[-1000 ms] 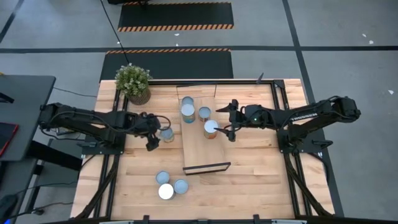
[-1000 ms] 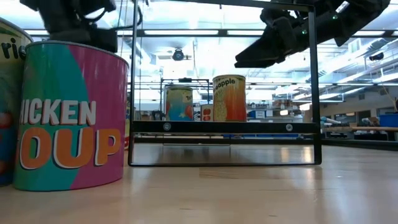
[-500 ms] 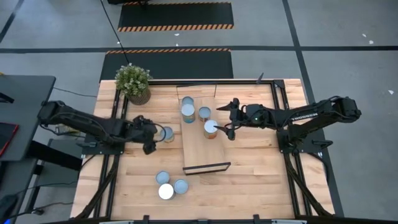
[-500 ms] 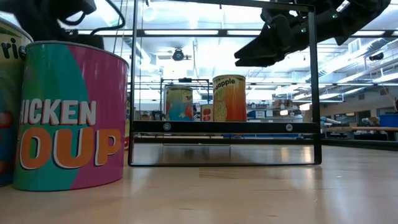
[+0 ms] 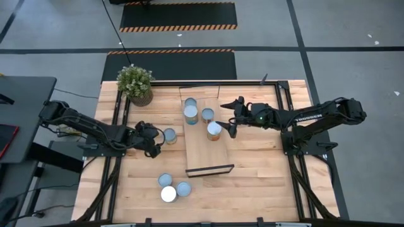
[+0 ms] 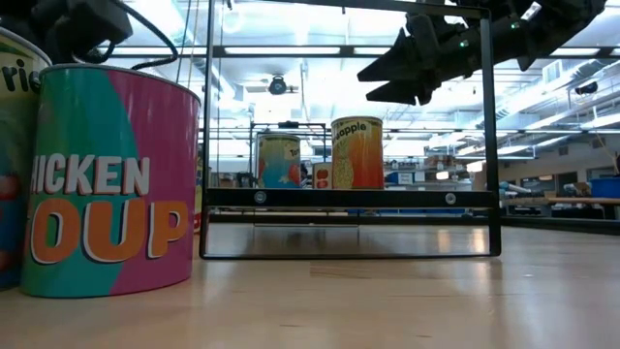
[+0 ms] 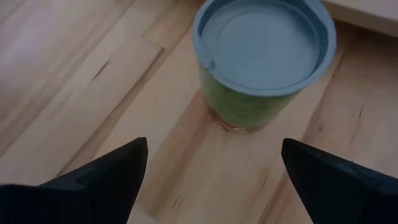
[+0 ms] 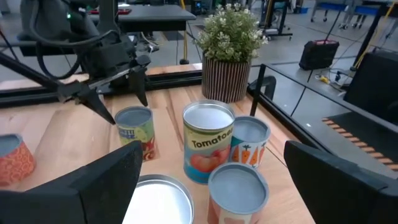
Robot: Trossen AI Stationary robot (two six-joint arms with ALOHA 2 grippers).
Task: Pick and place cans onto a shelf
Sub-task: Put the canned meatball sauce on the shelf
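Progress: I'm counting four cans sitting on the shelf [image 5: 203,151] near the middle of the high view, so I'd call this a bit past halfway.
On the shelf: the Tomato can [image 8: 208,142], the carrot can [image 8: 250,140], a third can [image 8: 236,191] in front of them and a white-topped can [image 5: 214,130] closest to the right gripper.
Left to do: the green-sided can [image 5: 168,135] standing on the table just left of the shelf, plus a cluster of three cans [image 5: 173,188] waiting at lower centre of the high view. The Chicken Soup can [image 6: 102,179] filling the left of the low view is one of those.
Left gripper: [image 5: 149,139] hanging just left of the green-sided can, fingers spread wide with the can sitting ahead of them in its wrist view, nothing gripped. Looks like it's lining up for that one next.
Right gripper: [image 5: 231,118] hovering at the shelf's right edge beside the white-topped can, fingers parted and carrying nothing.
Surface: pale butcher-block wooden table [image 5: 252,183] with black framing, a potted plant [image 5: 136,84] sitting in its upper left corner.
Room: grey floor with black mats edged in orange hazard stripes [image 5: 178,16] at the top of the high view; the low view is showing a big workshop-type hall with strip lights running overhead.
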